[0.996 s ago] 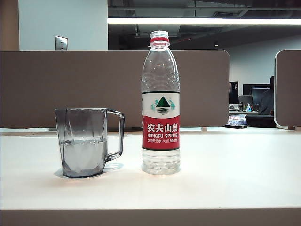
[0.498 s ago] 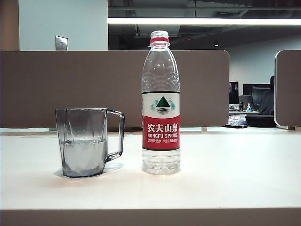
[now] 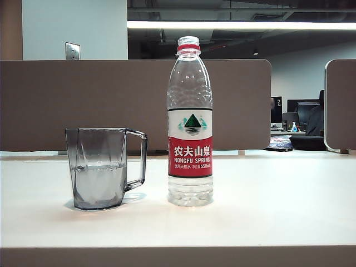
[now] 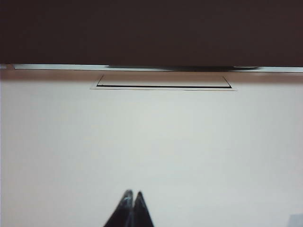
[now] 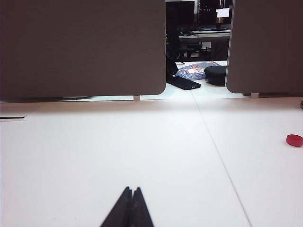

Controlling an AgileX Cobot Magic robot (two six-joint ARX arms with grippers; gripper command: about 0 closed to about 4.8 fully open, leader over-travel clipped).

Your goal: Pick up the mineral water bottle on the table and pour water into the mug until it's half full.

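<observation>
- The mineral water bottle (image 3: 190,122) stood upright on the table (image 3: 278,206), uncapped, with its red neck ring just under the open mouth and its white-and-red label facing the exterior camera.
- Water (image 3: 191,194) showed only in the lowest part of the bottle, below the label.
- The mug (image 3: 100,168) stood upright just beside the bottle, on its left in the exterior view, not touching it; its squared handle pointed toward the bottle.
- The mug held water (image 3: 99,183) to roughly half its height.
- Neither arm appeared in the exterior view.
- The left tool (image 4: 132,195) hung over bare table, its two dark fingertips pressed together and holding nothing; a narrow rectangular slot (image 4: 163,82) lay in the tabletop ahead of it.
- The right tool (image 5: 132,190) was likewise closed and empty above bare table.
- A small red cap (image 5: 294,140) lay on the table well apart from the right tool.
- Brown partition panels (image 3: 83,103) stood behind the table.
</observation>
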